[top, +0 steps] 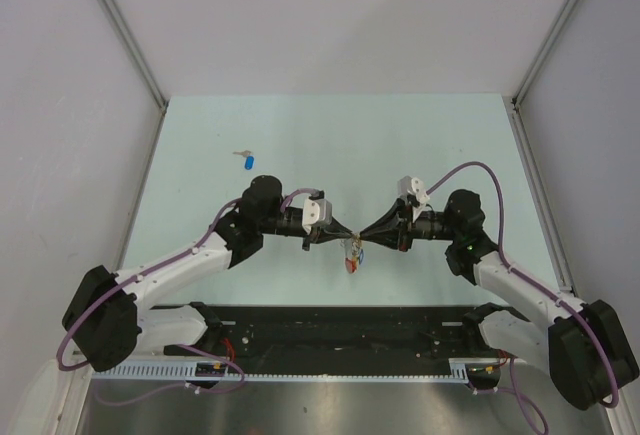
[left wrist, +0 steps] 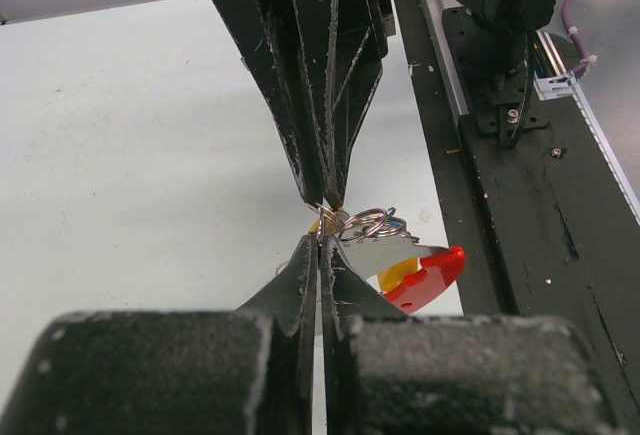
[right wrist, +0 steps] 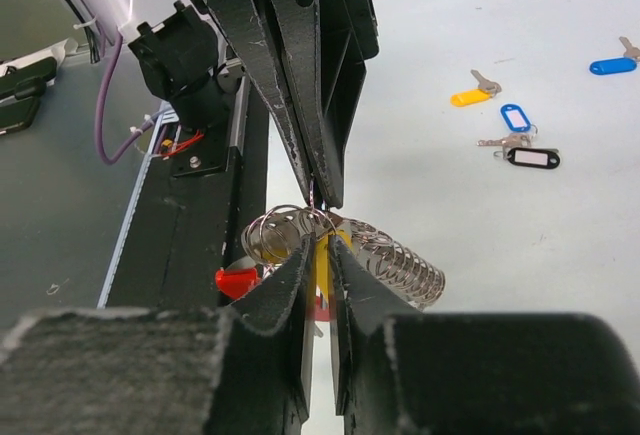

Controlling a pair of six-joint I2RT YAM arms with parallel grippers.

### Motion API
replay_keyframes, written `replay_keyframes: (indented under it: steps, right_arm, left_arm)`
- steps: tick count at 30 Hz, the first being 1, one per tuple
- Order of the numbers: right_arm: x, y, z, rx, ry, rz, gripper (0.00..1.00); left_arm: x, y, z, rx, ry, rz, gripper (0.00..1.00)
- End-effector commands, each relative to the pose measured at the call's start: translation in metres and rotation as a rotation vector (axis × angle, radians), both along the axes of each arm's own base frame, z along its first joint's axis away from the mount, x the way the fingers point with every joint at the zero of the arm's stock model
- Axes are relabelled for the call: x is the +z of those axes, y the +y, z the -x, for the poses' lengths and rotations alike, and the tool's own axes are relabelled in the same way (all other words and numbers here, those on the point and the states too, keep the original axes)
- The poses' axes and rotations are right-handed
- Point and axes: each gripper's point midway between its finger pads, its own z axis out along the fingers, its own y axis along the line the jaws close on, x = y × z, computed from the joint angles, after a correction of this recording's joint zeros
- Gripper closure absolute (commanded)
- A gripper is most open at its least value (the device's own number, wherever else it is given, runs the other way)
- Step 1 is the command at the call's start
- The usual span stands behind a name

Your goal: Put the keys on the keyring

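Over the near middle of the worktop point(top: 200, 135) the left fingers point(top: 340, 232) and right fingers point(top: 368, 233) meet tip to tip, and the keyring point(left wrist: 430, 277) hangs from that point, clear of the surface. Its long axis runs downward from the pinch. From above it trails toward the near edge, with the red arc at the low end and the coiled metal links point(right wrist: 405, 263) bunched beside it. One yellow tag point(left wrist: 395, 275) sits among its rings. Both pairs of fingers are pressed together on thin wire loops of the keyring, though which loop each pinches is too tangled to make out. Four loose keys lie on the left-edge side of the worktop: one yellow key point(right wrist: 475, 90), one solid blue key point(right wrist: 610, 63), one blue-framed key point(right wrist: 515, 115) and one black key point(right wrist: 532, 157). The last two touch, their silver blades overlapping. From above only the solid blue key shows, its blade toward the far left corner; the other three cannot be seen there
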Motion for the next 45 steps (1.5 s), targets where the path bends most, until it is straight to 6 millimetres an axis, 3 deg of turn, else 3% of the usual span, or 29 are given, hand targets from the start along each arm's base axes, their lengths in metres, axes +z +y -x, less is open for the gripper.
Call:
replay_keyframes:
  steps: [1, 8, 20, 33, 45]
  right_arm:
    - [0.020, 0.005, 0.001, 0.033, -0.047, -0.029, 0.89]
    - [0.017, 0.007, 0.000, 0.039, -0.037, -0.018, 0.94]
    - [0.012, 0.006, -0.013, -0.036, 0.000, -0.006, 0.84]
    - [0.018, 0.008, 0.004, 0.063, -0.029, -0.023, 0.77]
    - [0.020, 0.009, 0.008, 0.107, -0.034, -0.027, 0.78]
  left_arm:
    - [0.037, -0.003, 0.002, -0.041, -0.100, 0.079, 1.00]
    - [0.038, -0.003, 0.003, -0.050, -0.113, 0.085, 1.00]
    - [0.039, 0.000, 0.005, -0.054, -0.129, 0.082, 1.00]
    - [0.036, -0.001, 0.008, -0.083, -0.125, 0.066, 0.99]
    - [0.037, -0.002, 0.010, -0.108, -0.118, 0.057, 1.00]
